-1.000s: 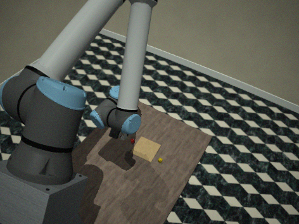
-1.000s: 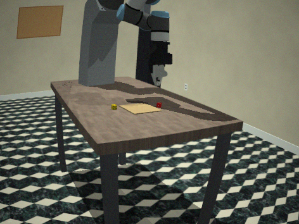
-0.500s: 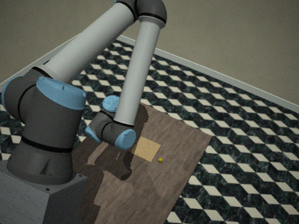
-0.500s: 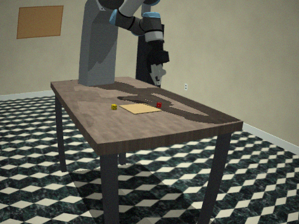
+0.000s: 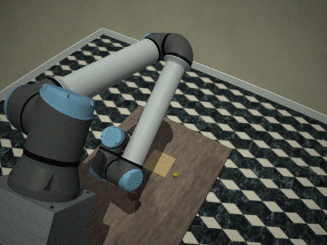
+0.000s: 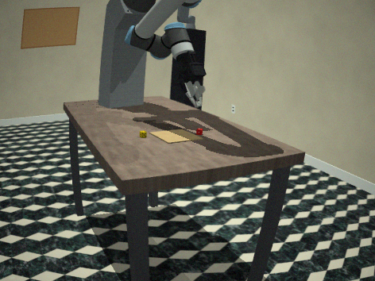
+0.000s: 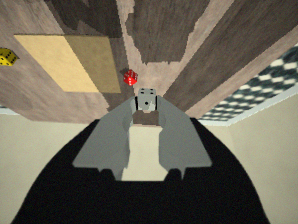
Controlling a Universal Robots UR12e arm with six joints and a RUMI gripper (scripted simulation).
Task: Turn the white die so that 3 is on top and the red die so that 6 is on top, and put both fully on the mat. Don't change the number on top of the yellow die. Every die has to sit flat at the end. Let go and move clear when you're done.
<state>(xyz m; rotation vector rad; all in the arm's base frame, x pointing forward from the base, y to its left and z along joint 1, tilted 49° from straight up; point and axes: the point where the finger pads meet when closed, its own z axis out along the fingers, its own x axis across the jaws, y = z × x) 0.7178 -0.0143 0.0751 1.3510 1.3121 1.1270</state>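
Note:
My gripper is shut on the white die and holds it well above the table; it also shows in the exterior view, tilted. The red die sits on the wood beside the edge of the tan mat, just off it; it also shows in the exterior view. The yellow die rests on the wood on the mat's other side, seen too in the exterior view and the top view. In the top view the arm hides the gripper and the red die.
The mat lies near the middle of the wooden table. The robot's base column stands at the table's far end. The arm's dark shadows cross the table top. The table edge drops to a checkered floor.

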